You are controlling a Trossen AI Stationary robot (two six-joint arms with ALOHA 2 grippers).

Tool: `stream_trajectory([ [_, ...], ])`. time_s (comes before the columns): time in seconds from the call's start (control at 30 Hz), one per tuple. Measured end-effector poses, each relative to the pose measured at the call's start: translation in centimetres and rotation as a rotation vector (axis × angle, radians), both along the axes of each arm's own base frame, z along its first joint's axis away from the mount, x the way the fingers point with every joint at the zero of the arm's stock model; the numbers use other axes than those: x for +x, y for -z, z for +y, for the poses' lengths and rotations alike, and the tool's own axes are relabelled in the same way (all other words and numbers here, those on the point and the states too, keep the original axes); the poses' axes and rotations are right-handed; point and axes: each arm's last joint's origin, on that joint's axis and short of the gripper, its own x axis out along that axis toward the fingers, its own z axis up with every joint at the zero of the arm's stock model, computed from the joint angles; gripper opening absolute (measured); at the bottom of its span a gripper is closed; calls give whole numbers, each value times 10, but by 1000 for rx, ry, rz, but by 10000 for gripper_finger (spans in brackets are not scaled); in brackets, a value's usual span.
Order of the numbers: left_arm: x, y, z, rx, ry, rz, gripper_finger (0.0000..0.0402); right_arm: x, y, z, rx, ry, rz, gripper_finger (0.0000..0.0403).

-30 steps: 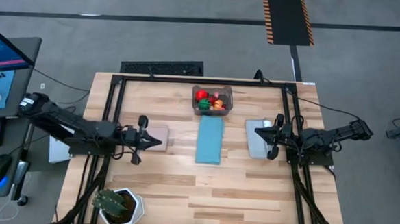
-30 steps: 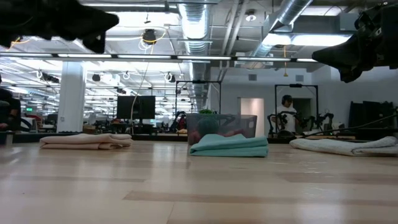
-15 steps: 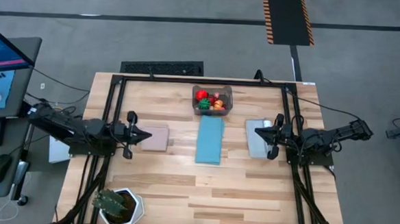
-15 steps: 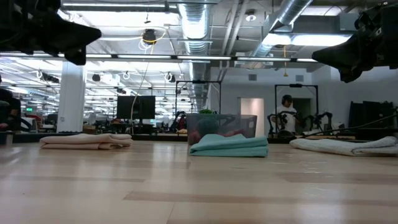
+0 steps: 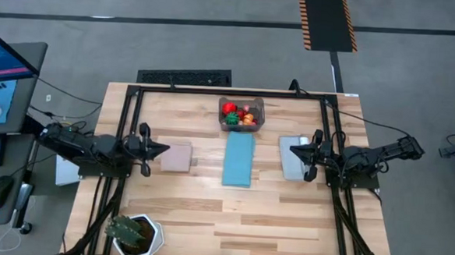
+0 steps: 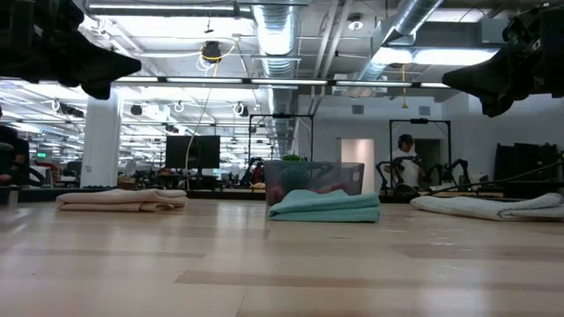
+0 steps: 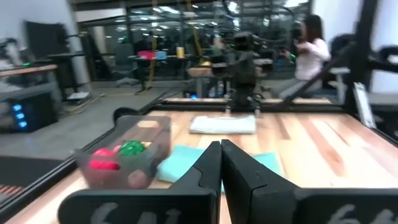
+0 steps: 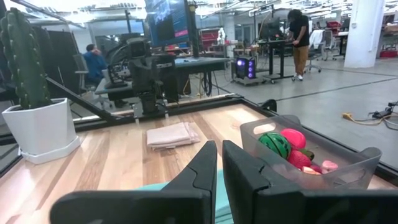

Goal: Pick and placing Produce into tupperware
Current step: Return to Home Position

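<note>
First, nearest: a spiky plant in a white pot (image 5: 134, 236) stands at the front left corner of the table (image 5: 207, 212). Midway we log three mats in a row: tan mat (image 5: 177, 158), teal mat (image 5: 239, 160), grey mat (image 5: 289, 170). The left gripper (image 5: 162, 148) hangs at the tan mat's outer edge, fingers together and empty. The right gripper (image 5: 292, 150) hangs above the grey mat, fingers slightly open and empty. Farthest, the tupperware (image 5: 262, 114) sits near the back edge beyond the teal mat. The produce (image 5: 238, 115) lies inside it: red, green, orange and pink pieces.

Robotics lab — ceiling ducts (image 6: 273, 35), monitors (image 6: 196, 151).
</note>
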Motion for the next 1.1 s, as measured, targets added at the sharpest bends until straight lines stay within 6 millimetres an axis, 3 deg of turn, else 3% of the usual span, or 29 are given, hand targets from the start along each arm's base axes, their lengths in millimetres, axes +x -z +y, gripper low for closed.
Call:
stream_trajectory([
  [0.33, 3, 3, -2, 80, 34, 56, 0, 0, 0, 0, 0, 0, 0, 49],
  [1.1, 4, 5, -2, 17, 37, 69, 0, 0, 0, 0, 0, 0, 0, 49],
])
